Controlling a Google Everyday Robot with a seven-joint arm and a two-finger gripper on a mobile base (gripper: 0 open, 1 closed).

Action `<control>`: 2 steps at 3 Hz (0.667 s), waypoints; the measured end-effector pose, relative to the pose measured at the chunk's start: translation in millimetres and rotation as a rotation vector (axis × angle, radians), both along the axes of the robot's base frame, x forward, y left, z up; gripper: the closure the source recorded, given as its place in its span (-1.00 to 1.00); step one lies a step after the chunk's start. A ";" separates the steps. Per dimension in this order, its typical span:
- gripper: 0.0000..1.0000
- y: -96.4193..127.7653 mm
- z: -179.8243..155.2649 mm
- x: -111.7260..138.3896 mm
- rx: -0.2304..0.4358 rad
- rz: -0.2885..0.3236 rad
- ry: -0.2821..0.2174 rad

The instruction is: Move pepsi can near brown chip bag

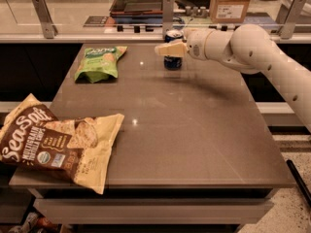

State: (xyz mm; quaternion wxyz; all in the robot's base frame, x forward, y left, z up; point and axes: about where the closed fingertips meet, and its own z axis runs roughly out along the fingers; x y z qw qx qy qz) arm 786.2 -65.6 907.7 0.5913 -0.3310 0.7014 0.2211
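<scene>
**Gripper at the can, bag far away**

Your gripper [167, 48] is at the back of the bench [194, 130], right at the pepsi can [173, 62]. The can stands up straight near the far edge. One tan part of the gripper lies across the front of the can, up near its top. The jaws are not clenched on the can yet; they are still wide open and starting to close.

The brown chip bag [53, 142] lies flat at the near left corner of the bench, and part of it hangs over the edge. The can and the bag are well apart. So the job looks like it is at the grab step, and the carry is not done yet.

Next, I think you need a firm hold on the can. Then lift it a little and bring it across the bench toward you and to the left. Set it down just beside the bag, not on top of it. The bare bench between them looks free to cross. A green bag [99, 62] lies at the far left, so keep the can away from it.

The white arm [252, 52] runs off the right side, so you cannot see the rest of the robot. The left end of the brown bag is cut off too.
</scene>
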 end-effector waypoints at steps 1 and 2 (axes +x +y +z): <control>-0.19 3.1 -0.8 0.1 0.001 0.004 0.001; 0.28 6.0 -1.5 0.1 0.001 0.008 0.002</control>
